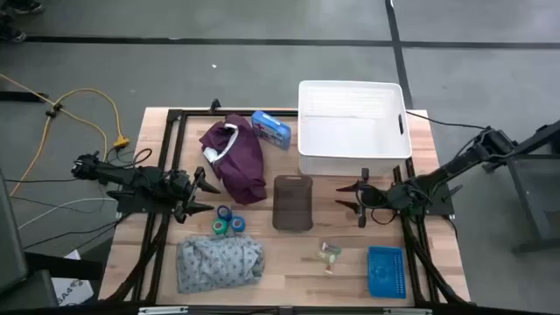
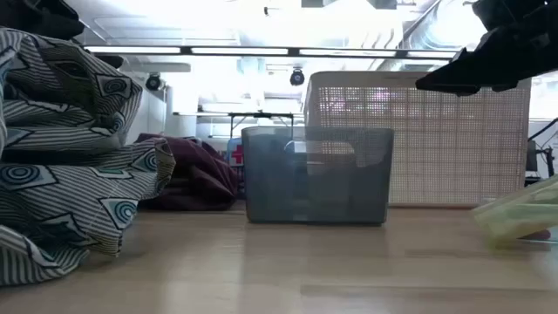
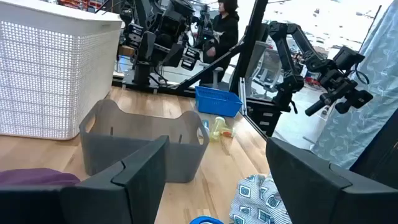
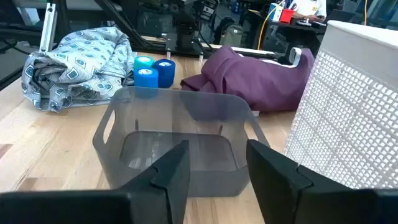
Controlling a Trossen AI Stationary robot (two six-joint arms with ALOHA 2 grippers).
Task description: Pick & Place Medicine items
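The medicine items are small blue and green rolls [image 1: 229, 221] standing on the table beside the grey patterned cloth [image 1: 219, 262], plus tiny pale yellowish and pinkish pieces [image 1: 329, 254] lying on the wood nearer the right. The rolls [image 4: 151, 73] also show in the right wrist view, and the pale pieces [image 3: 219, 127] in the left wrist view. My left gripper [image 1: 199, 197] hovers open just left of the rolls. My right gripper [image 1: 354, 199] hovers open right of the grey bin [image 1: 292, 203], fingers pointing at it. Neither touches anything.
A white lattice basket [image 1: 353, 129] stands at the far side. A maroon garment [image 1: 234, 157] and a blue box [image 1: 271, 129] lie left of it. A small blue basket [image 1: 386, 271] sits at the near right corner. A person [image 3: 224, 25] stands beyond the table.
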